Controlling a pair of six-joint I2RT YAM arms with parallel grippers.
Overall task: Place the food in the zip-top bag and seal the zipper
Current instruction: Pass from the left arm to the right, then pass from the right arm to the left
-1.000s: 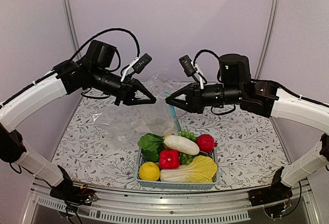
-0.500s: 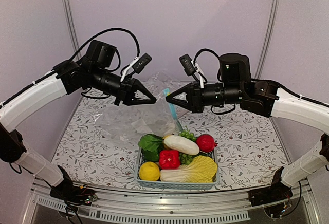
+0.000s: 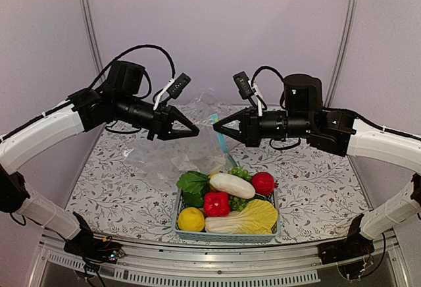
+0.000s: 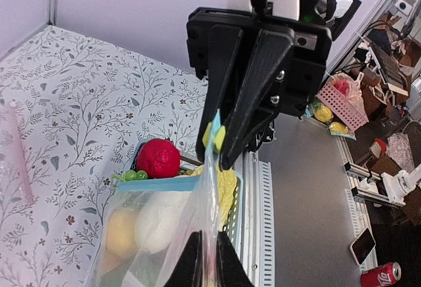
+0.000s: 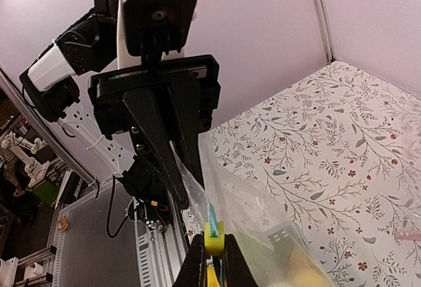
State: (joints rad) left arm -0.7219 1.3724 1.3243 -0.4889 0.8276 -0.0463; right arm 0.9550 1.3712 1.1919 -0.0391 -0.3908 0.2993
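Note:
The zip-top bag (image 3: 197,147) is a clear crinkly film hanging between both grippers above the table. My left gripper (image 3: 196,131) is shut on the film at the bag's mouth (image 4: 209,188). My right gripper (image 3: 216,128) faces it, tip to tip. It is shut on a small yellow slider (image 5: 212,229) sitting on the teal zipper (image 3: 220,137). The food lies in a light-blue basket (image 3: 227,236) at the front: a lemon (image 3: 191,219), red pepper (image 3: 216,203), white radish (image 3: 231,185), red round fruit (image 3: 263,183), cabbage (image 3: 245,218) and green leaves (image 3: 193,184).
A floral cloth (image 3: 316,182) covers the table. A metal rail (image 3: 217,254) runs along the near edge. Upright posts (image 3: 89,30) stand at the back corners against a lilac wall. Green grapes (image 3: 239,172) lie in the basket too.
My right gripper has closed on the zipper's end. The teal strip has come up between the two tips. The left arm has sunk slightly.

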